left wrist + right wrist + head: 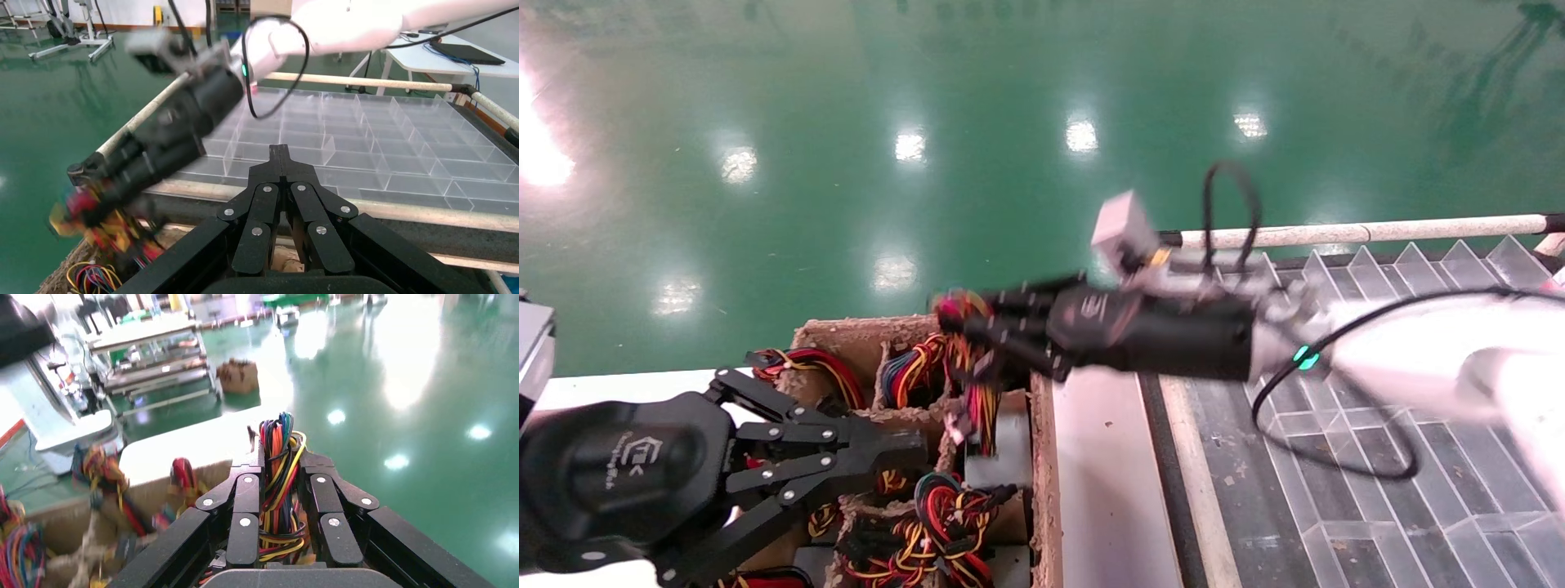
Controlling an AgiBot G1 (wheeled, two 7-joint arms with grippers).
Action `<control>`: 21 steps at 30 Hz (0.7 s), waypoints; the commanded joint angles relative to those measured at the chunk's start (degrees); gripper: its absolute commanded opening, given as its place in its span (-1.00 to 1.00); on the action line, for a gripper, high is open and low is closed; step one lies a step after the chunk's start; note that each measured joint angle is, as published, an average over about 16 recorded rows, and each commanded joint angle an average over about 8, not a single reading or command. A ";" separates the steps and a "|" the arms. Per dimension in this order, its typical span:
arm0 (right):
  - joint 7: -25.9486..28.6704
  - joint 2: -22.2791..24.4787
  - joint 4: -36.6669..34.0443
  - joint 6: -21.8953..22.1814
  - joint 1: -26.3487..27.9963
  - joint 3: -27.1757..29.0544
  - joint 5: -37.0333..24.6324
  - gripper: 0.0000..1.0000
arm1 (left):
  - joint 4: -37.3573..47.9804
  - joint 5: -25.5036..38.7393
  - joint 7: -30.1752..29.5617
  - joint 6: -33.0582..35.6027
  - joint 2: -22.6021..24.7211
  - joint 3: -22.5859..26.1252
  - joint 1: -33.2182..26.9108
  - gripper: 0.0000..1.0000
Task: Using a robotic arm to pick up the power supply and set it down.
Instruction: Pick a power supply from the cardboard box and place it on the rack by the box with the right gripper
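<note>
Your right pincer [964, 327] is clamped on the power supply's wires [278, 478] above the box [1042, 457]. Your left pincer [280, 153] sits closed, empty, beside it.

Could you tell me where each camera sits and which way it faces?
Head view: from the robot's head, down at the cardboard tray of wire bundles and the clear divider tray; both hands show, left hand low, right hand over the cardboard tray.
Left wrist view: behind the shut left hand, facing the divider tray.
Right wrist view: behind the right hand, clamped on wires, facing the green floor.
Shared: head and left wrist views both show the right hand.
</note>
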 commanded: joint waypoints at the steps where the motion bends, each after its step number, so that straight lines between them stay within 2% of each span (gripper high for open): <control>1: 1.02 0.66 1.22 -0.50 0.89 0.62 1.19 -1.00 | 0.00 0.00 0.00 0.00 0.00 0.00 0.00 -1.00; 11: 5.71 6.01 11.06 0.43 6.84 1.04 4.99 -1.00 | 0.00 0.00 0.00 0.00 0.00 0.00 0.00 -1.00; 21: 4.30 10.69 11.08 1.85 13.03 0.55 4.00 -1.00 | 0.00 0.00 0.00 0.00 0.00 0.01 0.00 -1.00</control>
